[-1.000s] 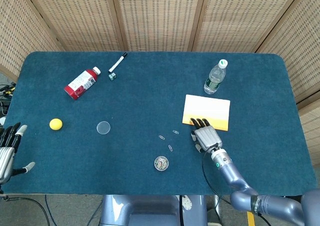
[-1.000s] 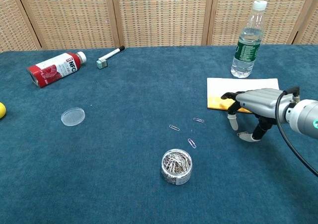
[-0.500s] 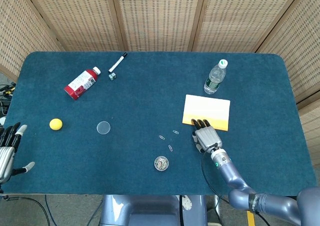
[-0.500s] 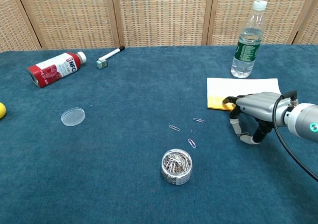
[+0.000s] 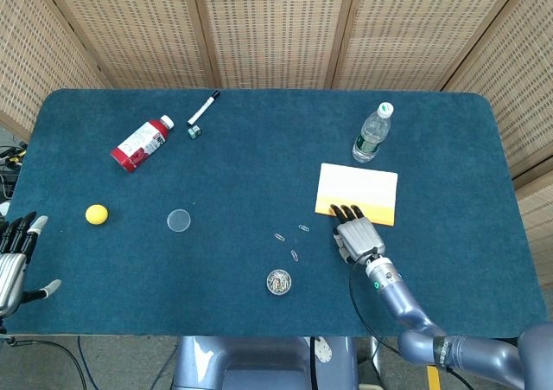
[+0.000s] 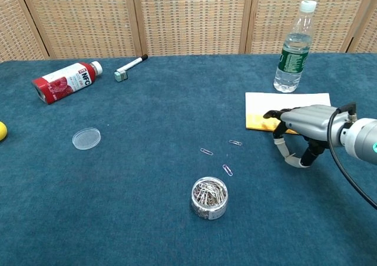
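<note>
Only the right hand (image 6: 303, 127) really did anything here. A second ago it sat at the near edge of the yellow notepad (image 6: 277, 109) with its thumb hanging down toward the counter (image 6: 147, 160). Half a second ago it had slid a touch nearer the robot and dipped lower. Now it's come back up and forward a bit, so its fingers (image 5: 347, 210) are over the pad's near edge again, about where they started. In the chest view the thumb looks tucked in closer under the palm than at the start.
</note>
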Tool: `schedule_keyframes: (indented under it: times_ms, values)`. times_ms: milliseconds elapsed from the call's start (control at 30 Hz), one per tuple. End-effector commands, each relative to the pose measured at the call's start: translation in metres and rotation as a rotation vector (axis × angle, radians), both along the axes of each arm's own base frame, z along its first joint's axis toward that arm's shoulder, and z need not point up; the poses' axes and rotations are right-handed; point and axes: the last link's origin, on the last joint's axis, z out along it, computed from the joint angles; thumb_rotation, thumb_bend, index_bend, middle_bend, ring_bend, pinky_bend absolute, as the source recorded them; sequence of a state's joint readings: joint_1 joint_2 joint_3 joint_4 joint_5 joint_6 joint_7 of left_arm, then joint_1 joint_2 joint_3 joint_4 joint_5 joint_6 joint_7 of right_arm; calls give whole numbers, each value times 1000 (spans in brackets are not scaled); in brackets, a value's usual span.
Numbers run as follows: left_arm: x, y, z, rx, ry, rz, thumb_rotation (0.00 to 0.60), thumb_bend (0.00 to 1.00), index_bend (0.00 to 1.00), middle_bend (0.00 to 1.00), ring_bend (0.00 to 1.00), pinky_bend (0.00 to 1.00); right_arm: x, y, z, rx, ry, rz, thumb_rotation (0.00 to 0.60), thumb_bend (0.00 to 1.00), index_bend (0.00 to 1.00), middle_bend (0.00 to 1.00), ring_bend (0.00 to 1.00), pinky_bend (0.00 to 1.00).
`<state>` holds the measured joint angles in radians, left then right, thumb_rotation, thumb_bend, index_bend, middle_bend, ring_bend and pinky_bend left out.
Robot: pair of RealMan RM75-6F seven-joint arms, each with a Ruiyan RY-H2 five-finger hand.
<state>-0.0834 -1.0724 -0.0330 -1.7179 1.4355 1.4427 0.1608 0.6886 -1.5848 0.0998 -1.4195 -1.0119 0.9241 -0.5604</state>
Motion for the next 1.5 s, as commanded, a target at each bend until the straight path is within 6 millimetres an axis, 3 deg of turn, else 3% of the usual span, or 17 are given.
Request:
schedule_keyframes:
  times_ms: [33, 433, 733, 933, 1167, 1500]
  values:
    - [0, 0, 0, 0, 0, -1, 600, 0, 0, 0, 0, 0, 9, 2, 8, -8, -27, 32, 600, 434, 687, 0, 0, 64]
    - [0, 0, 1, -2, -7, -3, 600, 0, 0, 0, 0, 0, 89, 34, 32, 137, -202, 329, 600, 434, 691, 0, 0, 64]
    - [-1, 0, -1, -12, 0, -1, 600, 0, 0, 0, 0, 0, 131, 44, 9, 261, -209, 441, 600, 434, 691, 0, 0, 64]
    - [-1, 0, -1, -10, -4, 1, 600, 0, 0, 0, 0, 0, 140, 53, -11, 288, -171, 476, 600, 434, 691, 0, 0, 64]
    - [-1, 1, -2, -18, -4, 3, 600, 0, 0, 0, 0, 0, 142, 48, -26, 277, -151, 459, 600, 434, 691, 0, 0, 64]
    - [-1, 0, 0, -17, -9, 1, 600, 0, 0, 0, 0, 0, 133, 43, -40, 266, -86, 429, 600, 434, 691, 0, 0, 64]
